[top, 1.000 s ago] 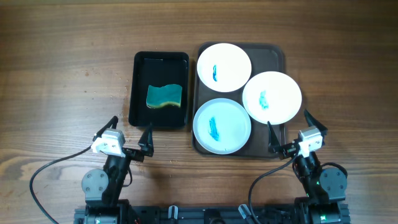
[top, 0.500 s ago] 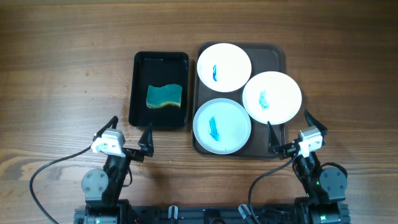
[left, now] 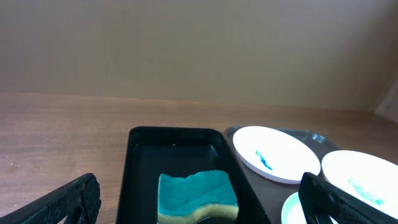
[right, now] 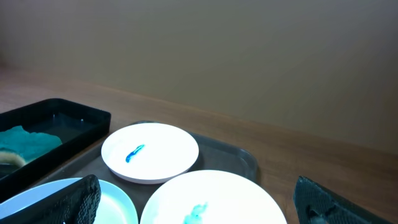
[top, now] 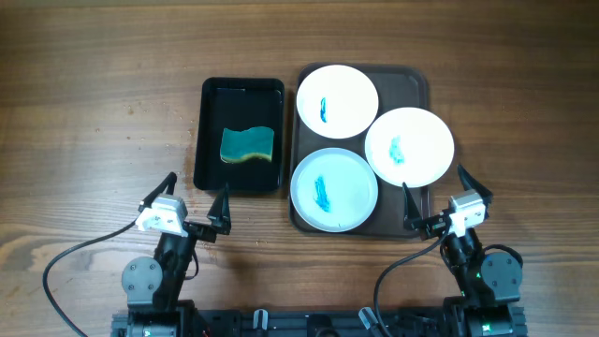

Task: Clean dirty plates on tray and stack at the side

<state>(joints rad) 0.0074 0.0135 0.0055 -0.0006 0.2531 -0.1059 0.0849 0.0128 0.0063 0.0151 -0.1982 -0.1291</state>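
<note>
Left wrist view: the bottom edge cuts off the tub (left: 140,168) and near plate (left: 291,208). Right wrist view: it crops two plates (right: 214,193).

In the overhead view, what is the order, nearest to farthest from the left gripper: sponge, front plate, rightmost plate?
1. Sponge, in the black tub, ahead of the left gripper.
2. Front plate, tray's near left.
3. Rightmost plate, tray's right side.

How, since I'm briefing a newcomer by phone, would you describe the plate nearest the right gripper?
Find the dark brown tray right of the black tub. Of its three white plates, take the rightmost plate. Only it juts past the tray's right rim.
</note>
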